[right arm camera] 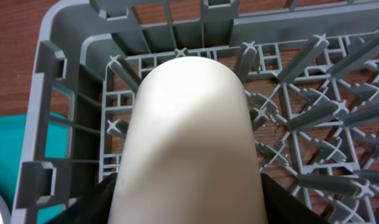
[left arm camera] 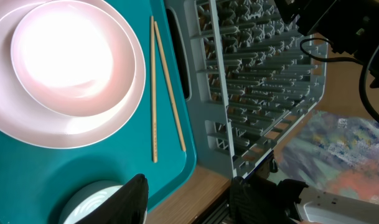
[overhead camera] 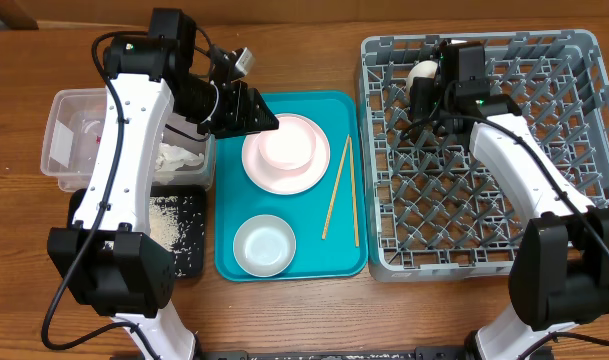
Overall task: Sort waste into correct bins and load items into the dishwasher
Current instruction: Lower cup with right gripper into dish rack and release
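My right gripper (overhead camera: 429,82) is opening around the white cup (right arm camera: 189,143) in the far left corner of the grey dish rack (overhead camera: 574,150). My left gripper (overhead camera: 252,112) is open and empty above the teal tray (overhead camera: 224,262), beside the pinkish bowl (overhead camera: 286,146) that sits on the pale pink plate (overhead camera: 284,178). The chopsticks (overhead camera: 341,190) lie on the tray's right side. The small grey-white bowl (overhead camera: 263,245) sits at the tray's front. The clear tub (overhead camera: 59,130) holds a white napkin (overhead camera: 179,158). Rice lies on the black tray (overhead camera: 184,225).
The dish rack fills the right half of the table, close against the teal tray. The left arm's white link crosses over the tub and the black tray. Bare wood lies along the front edge.
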Robot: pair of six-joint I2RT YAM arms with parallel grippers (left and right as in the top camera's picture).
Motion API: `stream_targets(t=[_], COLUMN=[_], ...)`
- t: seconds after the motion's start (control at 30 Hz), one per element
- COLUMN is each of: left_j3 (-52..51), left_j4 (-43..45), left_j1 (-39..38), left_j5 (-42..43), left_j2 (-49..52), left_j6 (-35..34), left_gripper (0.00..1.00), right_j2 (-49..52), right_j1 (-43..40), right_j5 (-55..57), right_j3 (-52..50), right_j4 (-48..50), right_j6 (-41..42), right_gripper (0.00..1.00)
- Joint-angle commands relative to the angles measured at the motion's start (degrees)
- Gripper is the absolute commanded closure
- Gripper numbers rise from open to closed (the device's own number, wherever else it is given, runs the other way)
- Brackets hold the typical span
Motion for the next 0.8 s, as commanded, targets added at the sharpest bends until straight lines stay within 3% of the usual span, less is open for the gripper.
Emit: stream_targets(t=[0.0, 0.17, 0.63, 0.73, 0.77], left_j3=[0.0, 0.0, 0.0, 0.0, 0.0], left_j4=[-0.2, -0.2, -0.2, -0.2, -0.3], left_j1=[-0.2, -0.2, -0.2, -0.2, -0.2], left_j5=[-0.1, -0.1, -0.5, -1.9, -2.2], left_j2=[-1.1, -1.1, -1.1, -1.1, -1.1], left_j6=[-0.3, -0.3, -0.3, -0.4, -0.4], left_gripper=[0.55, 0.55, 0.55, 0.62, 0.69], right_j2=[-0.3, -0.4, -4.8, -7.8, -8.9], right_j1=[0.1, 0.1, 0.1, 0.1, 0.1], right_j5=[0.6, 0.6, -0.7, -5.7, -8.6], right_j3=[1.3, 1.4, 5.7, 7.4, 7.5], right_j4=[0.0, 0.2, -4.4, -8.3, -9.2], right_j6=[-0.2, -0.2, -0.2, -0.2, -0.2], right_gripper=[0.28, 0.18, 0.23, 0.26, 0.29])
